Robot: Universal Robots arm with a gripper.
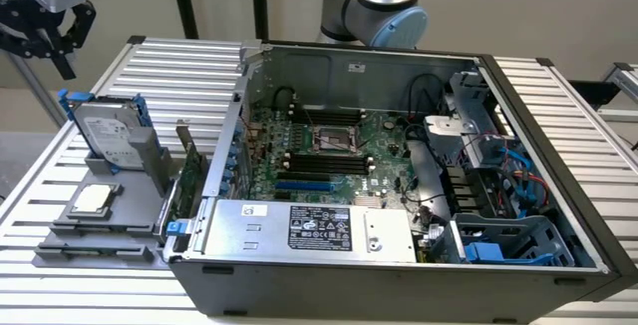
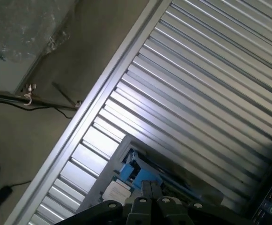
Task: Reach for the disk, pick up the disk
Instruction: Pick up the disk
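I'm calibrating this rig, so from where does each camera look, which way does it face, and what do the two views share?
Exterior view: off the arm, raised, looking down into the open computer case on the slatted table; the arm and gripper show.
Wrist view: on the wrist, looking down past the gripper, jaws together, at the disk, the slatted table and the floor.
Shared: the disk, the slatted table, the gripper.
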